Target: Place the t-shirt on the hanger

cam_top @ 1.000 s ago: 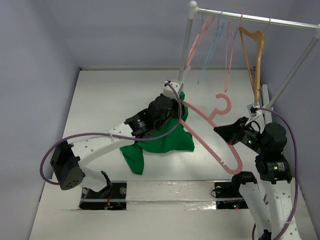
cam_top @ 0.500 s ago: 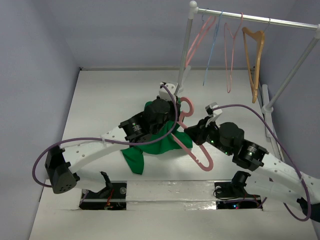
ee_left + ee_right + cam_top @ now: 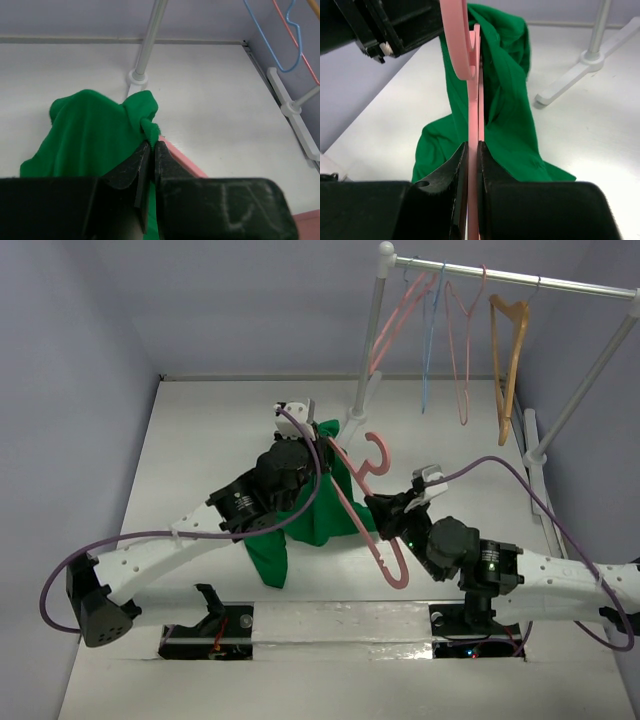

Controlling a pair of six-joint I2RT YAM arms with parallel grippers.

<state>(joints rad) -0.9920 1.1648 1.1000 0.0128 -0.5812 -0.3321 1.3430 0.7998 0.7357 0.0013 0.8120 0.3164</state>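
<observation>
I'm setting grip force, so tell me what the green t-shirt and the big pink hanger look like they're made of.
The t-shirt looks like soft, matte knit fabric, possibly cotton or a blend: it drapes and bunches in loose folds. The hanger looks like smooth moulded plastic with a slight sheen: even salmon colour, thick rounded edges and a straight, rigid arm.
</observation>
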